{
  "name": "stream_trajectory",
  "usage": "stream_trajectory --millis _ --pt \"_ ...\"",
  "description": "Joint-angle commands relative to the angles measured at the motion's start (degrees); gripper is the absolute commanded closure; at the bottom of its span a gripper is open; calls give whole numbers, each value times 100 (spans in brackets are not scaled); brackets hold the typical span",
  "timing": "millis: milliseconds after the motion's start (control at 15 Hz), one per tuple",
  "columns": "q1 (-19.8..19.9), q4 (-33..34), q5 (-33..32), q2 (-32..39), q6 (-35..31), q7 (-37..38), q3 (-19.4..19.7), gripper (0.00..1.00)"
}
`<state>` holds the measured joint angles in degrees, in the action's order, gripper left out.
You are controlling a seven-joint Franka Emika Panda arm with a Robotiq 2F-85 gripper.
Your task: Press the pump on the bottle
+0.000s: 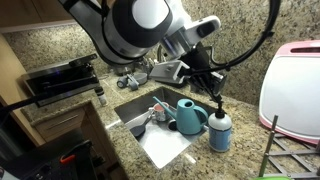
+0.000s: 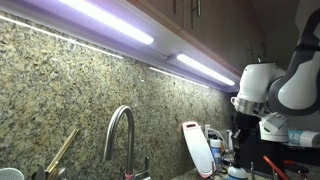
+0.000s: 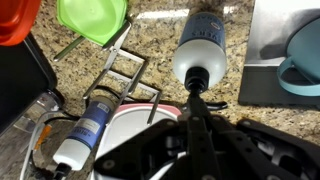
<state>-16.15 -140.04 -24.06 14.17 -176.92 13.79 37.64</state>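
The blue-grey bottle (image 1: 219, 133) stands upright on the granite counter by the sink's corner. In the wrist view I see the bottle (image 3: 203, 45) from above, with its blue label. The black pump (image 1: 218, 107) tops it; in the wrist view the pump (image 3: 197, 77) sits just beyond my fingertips. My gripper (image 1: 215, 92) hangs directly over the pump, and in the wrist view the gripper (image 3: 197, 100) has its fingers shut together, tips at the pump head. I cannot tell whether they touch it. It holds nothing.
A teal watering can (image 1: 189, 115) stands in the sink (image 1: 165, 140) right beside the bottle. A faucet (image 1: 135, 78) is behind the sink. A pink-and-white board (image 1: 295, 90) and a wire rack (image 3: 125, 75) lie close by. A green cup (image 3: 92, 20) and a standing bottle (image 3: 85, 130) are near.
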Motion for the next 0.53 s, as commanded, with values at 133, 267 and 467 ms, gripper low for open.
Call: stream_trajectory --millis 133,267,467 --pt "327 122 179 37 158 -154 -339 100" --pt "416 152 193 48 172 -156 -427 100" --pt "545 208 201 57 217 -162 -558 100"
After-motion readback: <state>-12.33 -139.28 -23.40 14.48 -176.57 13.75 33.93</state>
